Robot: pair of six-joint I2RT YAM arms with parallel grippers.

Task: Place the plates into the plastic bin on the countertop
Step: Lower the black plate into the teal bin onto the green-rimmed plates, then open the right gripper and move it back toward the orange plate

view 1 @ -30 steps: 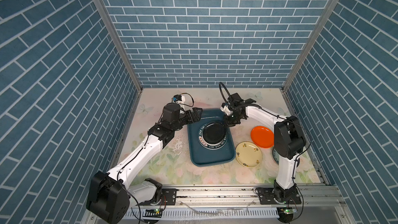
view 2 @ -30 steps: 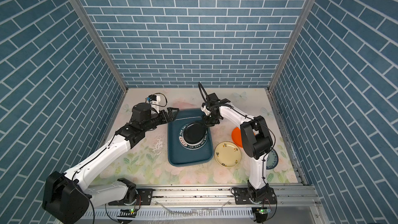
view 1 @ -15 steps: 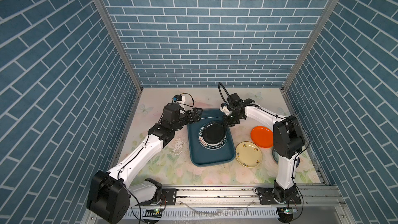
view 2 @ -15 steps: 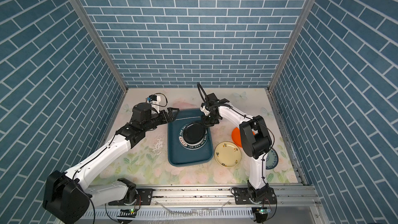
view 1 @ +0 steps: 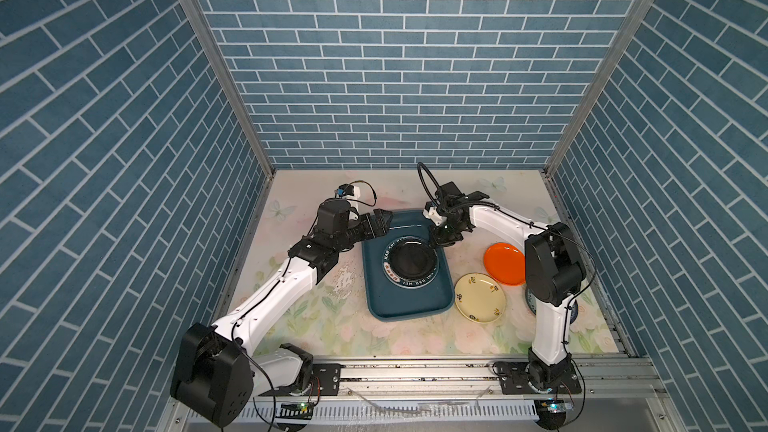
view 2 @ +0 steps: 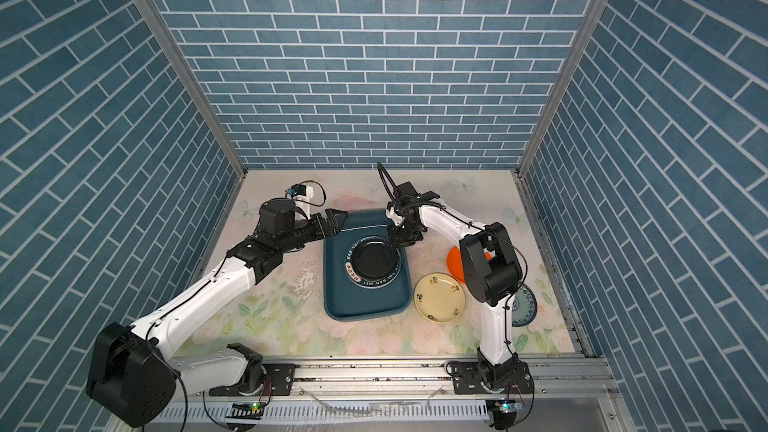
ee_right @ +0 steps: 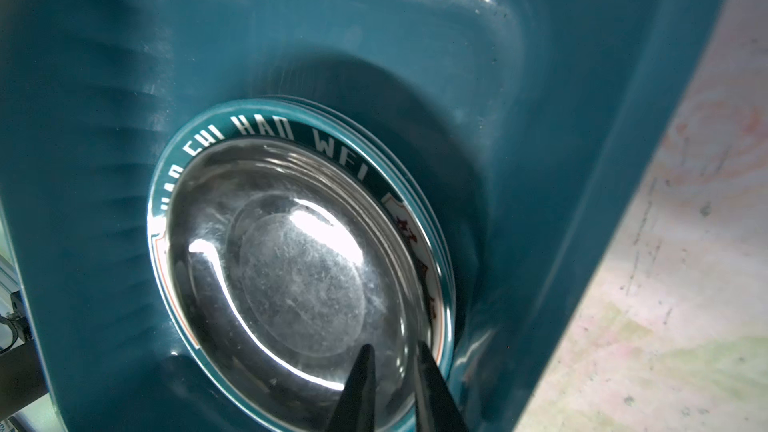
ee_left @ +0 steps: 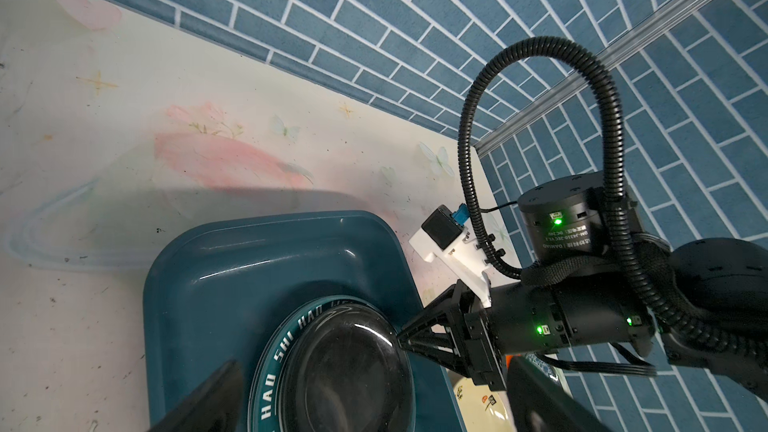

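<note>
Right gripper (ee_right: 392, 353) is down at the black plate's (ee_right: 291, 276) one o'clock edge, fingertips a narrow slit apart with the rim between them: pinching or just clear, no telling! That black plate sits on a lettered plate (ee_right: 270, 128), both flat in the teal bin (view 1: 405, 305), toward its twelve o'clock end. Left gripper (view 1: 380, 220) hangs spread wide at the bin's eleven o'clock corner. Out on the countertop (view 1: 299, 309), the orange plate (view 1: 503, 263) lies at the bin's three o'clock and the cream plate (view 1: 480, 297) at four, while the blue plate (view 2: 524, 305) peeks from behind the right arm
</note>
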